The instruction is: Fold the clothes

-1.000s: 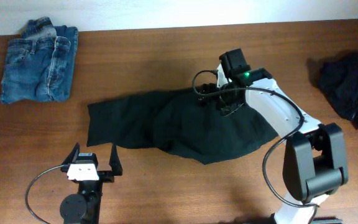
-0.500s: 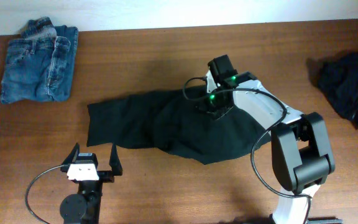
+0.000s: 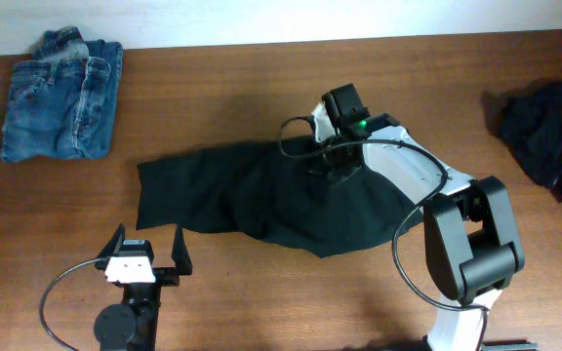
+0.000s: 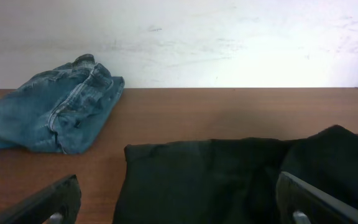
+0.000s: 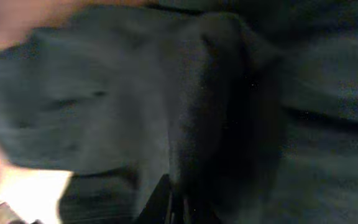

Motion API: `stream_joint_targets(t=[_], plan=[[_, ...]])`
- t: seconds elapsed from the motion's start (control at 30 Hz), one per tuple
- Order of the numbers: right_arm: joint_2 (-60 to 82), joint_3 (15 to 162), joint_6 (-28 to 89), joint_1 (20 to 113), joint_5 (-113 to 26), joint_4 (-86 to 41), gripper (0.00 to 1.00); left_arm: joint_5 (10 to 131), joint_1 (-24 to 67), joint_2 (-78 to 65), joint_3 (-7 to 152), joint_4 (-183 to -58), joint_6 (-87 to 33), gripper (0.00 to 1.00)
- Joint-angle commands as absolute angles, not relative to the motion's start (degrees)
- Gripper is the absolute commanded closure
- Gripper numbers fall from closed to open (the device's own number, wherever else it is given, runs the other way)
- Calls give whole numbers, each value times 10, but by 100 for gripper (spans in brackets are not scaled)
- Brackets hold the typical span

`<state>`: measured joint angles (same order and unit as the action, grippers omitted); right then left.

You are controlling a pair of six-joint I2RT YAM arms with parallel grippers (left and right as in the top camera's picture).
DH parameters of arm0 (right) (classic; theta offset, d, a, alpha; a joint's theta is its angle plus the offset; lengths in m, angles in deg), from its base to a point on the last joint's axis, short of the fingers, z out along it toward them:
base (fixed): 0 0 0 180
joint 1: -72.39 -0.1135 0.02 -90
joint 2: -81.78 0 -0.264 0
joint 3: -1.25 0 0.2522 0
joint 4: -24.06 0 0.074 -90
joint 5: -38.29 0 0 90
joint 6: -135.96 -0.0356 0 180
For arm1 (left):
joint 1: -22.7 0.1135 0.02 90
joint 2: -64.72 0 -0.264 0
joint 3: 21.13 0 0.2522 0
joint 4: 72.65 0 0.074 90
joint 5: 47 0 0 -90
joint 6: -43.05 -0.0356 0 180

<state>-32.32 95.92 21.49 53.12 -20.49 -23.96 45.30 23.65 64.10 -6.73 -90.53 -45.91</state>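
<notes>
Overhead: the black garment (image 3: 252, 200) lay across the desk (image 3: 261, 88), long axis left to right. The right pincer (image 3: 332, 164) sat on its far edge, arm stretched forward and inward. The left pincer (image 3: 149, 250) stood wide open and empty, just short of the left end. Left wrist: that end lay straight ahead. Right wrist, blurred: pincer closed, apparently pinching a cloth ridge

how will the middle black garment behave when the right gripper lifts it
Probably floppy: the black garment lies spread and wrinkled, so it should drape. The right gripper pinches one fold, so the rest likely drags.
</notes>
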Motion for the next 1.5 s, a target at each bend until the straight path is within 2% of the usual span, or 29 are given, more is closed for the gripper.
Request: stream_joint_targets(t=[0.0, 0.2, 0.47, 0.67, 0.77, 1.17, 1.23, 1.27, 1.3, 1.37, 1.47], plan=[[-297, 1001, 206, 512, -114, -212, 96, 449, 240, 644, -69, -910, -466, 1], [-296, 1036, 134, 433, -120, -127, 96, 449, 240, 644, -69, -910, -466, 1], [-297, 1036, 90, 315, -241, -72, 96, 449, 240, 644, -69, -910, -466, 1], [-299, 1036, 60, 278, -241, -3, 96, 449, 240, 644, -69, -910, -466, 1], [-299, 1036, 60, 266, -241, 8, 87, 449, 240, 644, -69, -910, -466, 1], [-299, 1036, 58, 232, -241, 31, 87, 449, 240, 644, -69, -910, -466, 1], [-299, 1036, 58, 227, -241, 36, 82, 449, 240, 644, -69, -910, -466, 1], [-299, 1036, 58, 226, -241, 41, 58, 449, 240, 644, -69, -910, -466, 0], [-299, 1036, 58, 226, -241, 42, 47, 449, 240, 644, -69, -910, -466, 1], [-299, 1036, 59, 226, -242, 46, 42, 449, 240, 644, -69, -910, -466, 1], [-298, 1039, 96, 241, -241, 47, 42, 449, 240, 644, -69, -910, -466, 1]])
